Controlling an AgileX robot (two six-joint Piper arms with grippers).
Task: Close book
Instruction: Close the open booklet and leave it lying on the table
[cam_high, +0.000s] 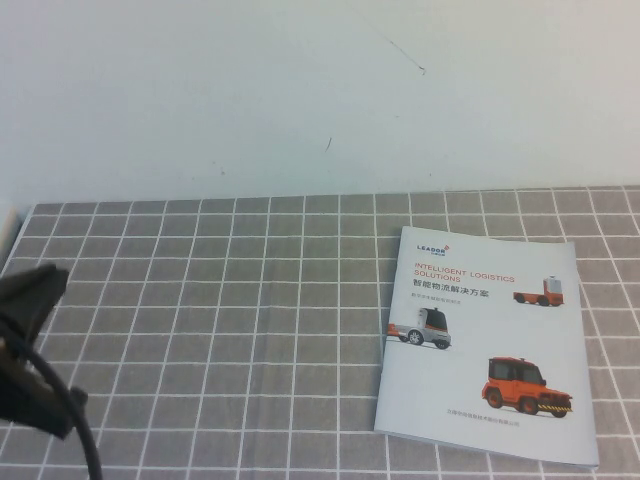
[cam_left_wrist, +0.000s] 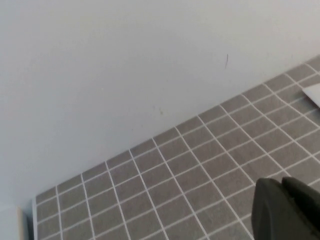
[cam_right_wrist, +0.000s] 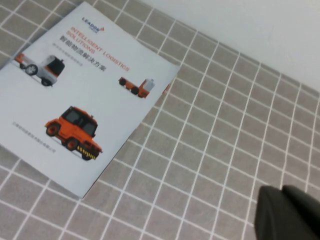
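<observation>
Book (cam_high: 487, 345): closed, cover up, flat on the right of the checked cloth (cam_high: 200, 300), so apparently nothing left to do; left gripper (cam_left_wrist: 287, 212) parked near-left, right gripper (cam_right_wrist: 287, 212) above cloth beside book, both clear, claw states untellable.

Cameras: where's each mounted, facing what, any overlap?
High view: raised on the robot's side, angled down at table and wall; closed book right of centre; left arm lower left.
Left wrist view: on left wrist, faces across the table to the wall; left gripper shows, away from the book.
Right wrist view: on right wrist, faces down at the book; right gripper shows above the table beside it.
Shared: high and right wrist both show the book's cover.
</observation>
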